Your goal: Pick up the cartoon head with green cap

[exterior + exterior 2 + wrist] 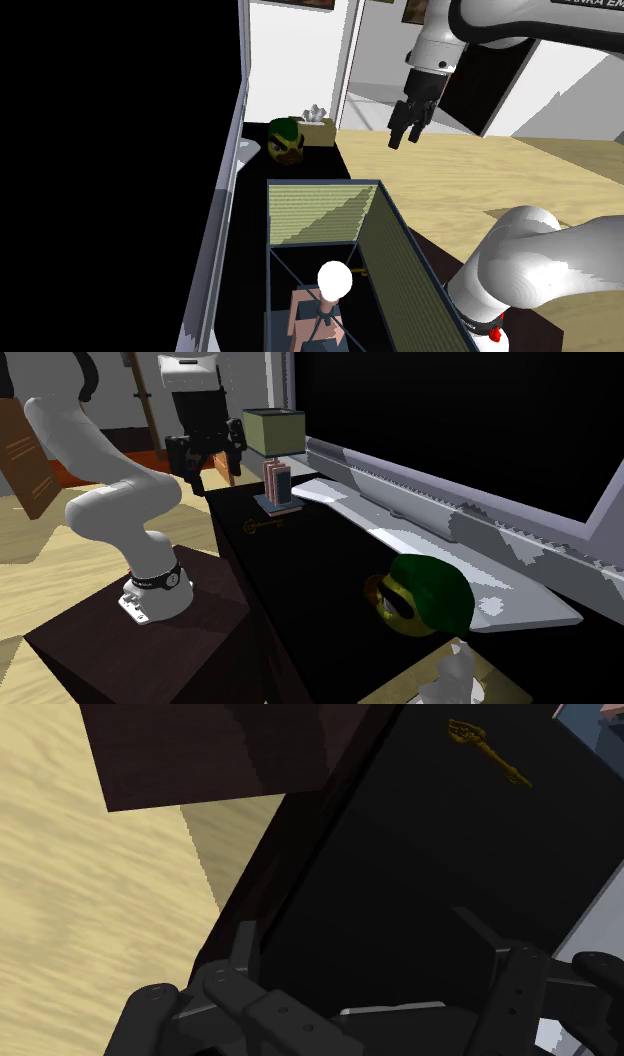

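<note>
Status: grasp not started.
- Gripper [404, 137]: hangs high over edge of dark tabletop [300, 577]. Fingers apart, nothing between them. Wrist view shows bare tabletop and gold key [487, 750] ahead.
- Cartoon head with green cap [285, 140]: rests on tabletop near wall, just beside tissue box [320, 130], well apart from gripper. No contact.
- Done, as I read it: nothing beyond hand held ready.
- Left, my judgement: traverse to head, align over it, descend, close, lift.
- Lamp [330, 230] stands off direct path.
</note>
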Controlling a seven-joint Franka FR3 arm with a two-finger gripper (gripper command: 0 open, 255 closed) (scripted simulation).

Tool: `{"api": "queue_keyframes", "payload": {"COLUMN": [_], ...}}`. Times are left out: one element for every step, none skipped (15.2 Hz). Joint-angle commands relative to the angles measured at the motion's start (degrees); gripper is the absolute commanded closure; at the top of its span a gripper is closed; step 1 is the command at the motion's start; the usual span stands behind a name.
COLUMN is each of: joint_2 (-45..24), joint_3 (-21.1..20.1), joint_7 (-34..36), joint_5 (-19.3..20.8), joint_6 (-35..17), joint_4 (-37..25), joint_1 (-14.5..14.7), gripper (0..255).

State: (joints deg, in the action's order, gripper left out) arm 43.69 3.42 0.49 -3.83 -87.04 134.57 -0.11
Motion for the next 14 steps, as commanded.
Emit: {"api": "queue_keyframes", "payload": {"joint_2": [0.0, -1.65, -3.35, -5.08, -6.85, -8.65, -10.48, -12.34, -14.21, -16.11, -18.02, -19.95, -21.89, -23.84], "joint_3": [0.0, -0.54, -1.06, -1.57, -2.06, -2.55, -3.01, -3.45, -3.88, -4.29, -4.69, -5.07, -5.43, -5.77], "joint_7": [0.0, 0.85, 1.69, 2.52, 3.35, 4.18, 5.01, 5.85, 6.68, 7.52, 8.36, 9.21, 10.07, 10.93], "joint_5": [0.0, -0.32, -0.61, -0.86, -1.07, -1.25, -1.38, -1.47, -1.53, -1.54, -1.51, -1.44, -1.33, -1.18], "joint_6": [0.0, -1.77, -3.49, -5.18, -6.81, -8.4, -9.93, -11.41, -12.84, -14.2, -15.5, -16.73, -17.9, -19.01], "joint_4": [0.0, -0.36, -0.8, -1.32, -1.92, -2.6, -3.36, -4.2, -5.12, -6.11, -7.18, -8.32, -9.54, -10.83], "joint_1": [0.0, 0.04, 0.06, 0.08, 0.08, 0.07, 0.06, 0.05, 0.02, -0.01, -0.06, -0.11, -0.16, -0.22], "gripper": [0, 0, 0, 0, 0, 0, 0, 0, 0, 0, 0, 0, 0, 0]}}
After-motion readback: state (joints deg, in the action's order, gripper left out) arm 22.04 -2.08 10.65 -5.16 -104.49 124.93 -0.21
